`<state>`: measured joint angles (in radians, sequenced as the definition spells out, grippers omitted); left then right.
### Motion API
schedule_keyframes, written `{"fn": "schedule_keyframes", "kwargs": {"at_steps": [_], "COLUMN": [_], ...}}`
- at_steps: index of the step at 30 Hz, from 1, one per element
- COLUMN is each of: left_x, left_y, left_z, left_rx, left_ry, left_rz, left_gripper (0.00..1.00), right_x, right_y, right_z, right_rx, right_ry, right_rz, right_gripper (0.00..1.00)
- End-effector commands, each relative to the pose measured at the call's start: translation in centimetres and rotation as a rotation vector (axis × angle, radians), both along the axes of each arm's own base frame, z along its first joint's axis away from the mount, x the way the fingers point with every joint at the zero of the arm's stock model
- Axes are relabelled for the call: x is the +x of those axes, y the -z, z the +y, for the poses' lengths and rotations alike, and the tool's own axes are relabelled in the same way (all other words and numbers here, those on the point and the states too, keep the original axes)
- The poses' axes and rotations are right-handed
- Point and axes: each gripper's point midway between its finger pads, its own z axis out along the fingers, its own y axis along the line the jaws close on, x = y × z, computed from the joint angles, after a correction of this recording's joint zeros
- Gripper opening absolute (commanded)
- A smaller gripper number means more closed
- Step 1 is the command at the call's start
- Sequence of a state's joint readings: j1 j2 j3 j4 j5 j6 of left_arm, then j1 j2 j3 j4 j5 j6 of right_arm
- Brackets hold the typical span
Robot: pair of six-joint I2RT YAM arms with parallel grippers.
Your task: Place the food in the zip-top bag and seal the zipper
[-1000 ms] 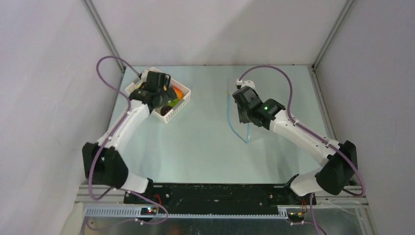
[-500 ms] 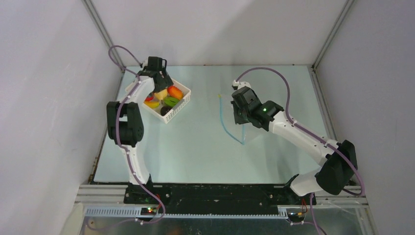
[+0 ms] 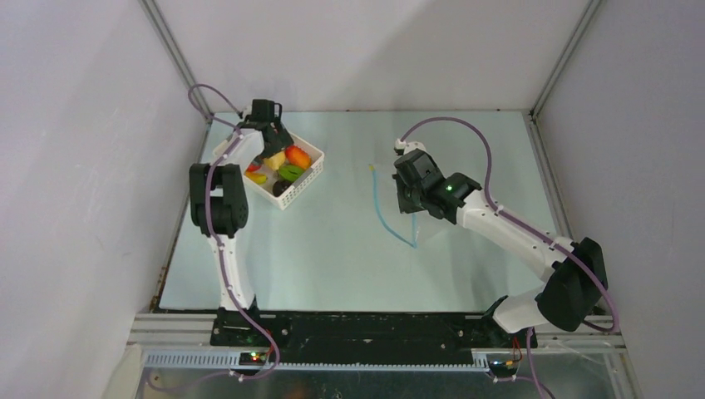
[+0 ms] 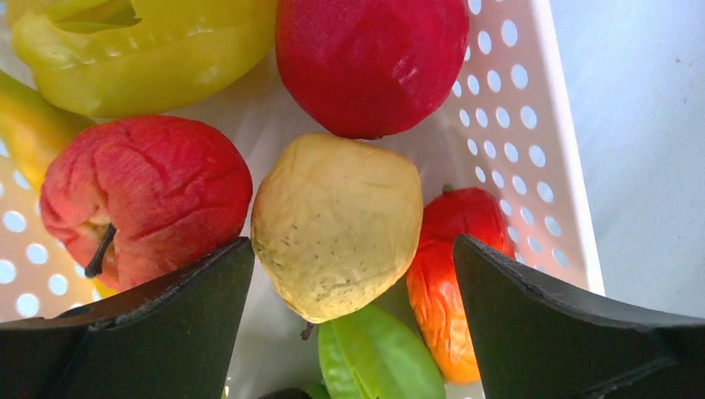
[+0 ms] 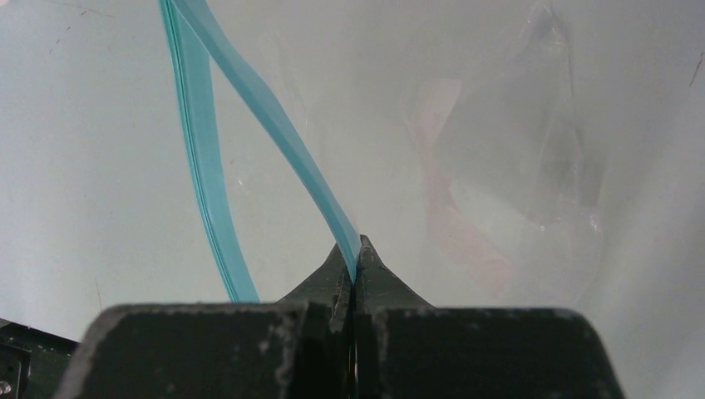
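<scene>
Left gripper: spread wide, gripping nothing, poised over the white basket at upper left of the overhead view. Pale yellow fruit framed between the fingers, among the other food. Right gripper: clenched on one lip of the blue zipper, centre right overhead. Clear bag at right of the wrist view, mouth parted.

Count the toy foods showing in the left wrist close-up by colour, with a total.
Red foods: 3, one shading to orange
Yellow foods: 3, one cut off at the left edge
Green food: 1
Dark sliver at the bottom: unclear, not counted
Total: 7
</scene>
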<state>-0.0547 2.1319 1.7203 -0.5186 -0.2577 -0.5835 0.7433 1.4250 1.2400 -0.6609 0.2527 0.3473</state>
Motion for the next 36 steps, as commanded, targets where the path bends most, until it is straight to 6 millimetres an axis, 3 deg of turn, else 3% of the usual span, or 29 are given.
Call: {"fn": "schedule_keyframes", "kwargs": {"at_steps": [1, 12, 18, 20, 24, 29, 33, 36], "left_x": [1.8, 1.5, 0.9, 0.8, 0.7, -0.3, -2.0, -4.3], "left_y": [-0.4, 1.3, 1.6, 1.3, -0.8, -5.2, -8.7, -11.3], "left_z": [0.4, -0.5, -0.7, -0.6, -0.6, -0.6, -0.7, -1.4], "left_rx": [-0.05, -0.137, -0.142, -0.138, -0.137, -0.143, -0.155, -0.195], "left_ry": [-0.06, -0.084, -0.072, -0.067, -0.06, -0.056, -0.043, -0.019], "left_rz": [-0.046, -0.029, -0.017, -0.017, -0.046, -0.119, -0.193, -0.259], "left_gripper": [0.96, 0.8, 0.67, 0.59, 0.51, 0.49, 0.48, 0.48], "right_x": [-0.2, -0.5, -0.6, -0.6, -0.8, -0.9, -1.0, -1.2], "right_y": [-1.1, -1.2, -1.3, -1.4, -1.6, -2.1, -2.4, -2.7], "right_z": [0.1, -0.2, -0.2, -0.2, -0.2, -0.2, -0.3, -0.3], "right_rx": [0.039, 0.047, 0.052, 0.058, 0.066, 0.076, 0.078, 0.086], "right_ry": [0.006, 0.015, 0.02, 0.019, 0.019, 0.017, 0.021, 0.022], "right_rz": [-0.025, -0.027, -0.028, -0.028, -0.029, -0.039, -0.047, -0.052], "right_gripper": [0.0, 0.0, 0.0, 0.0, 0.0, 0.0, 0.0, 0.0]}}
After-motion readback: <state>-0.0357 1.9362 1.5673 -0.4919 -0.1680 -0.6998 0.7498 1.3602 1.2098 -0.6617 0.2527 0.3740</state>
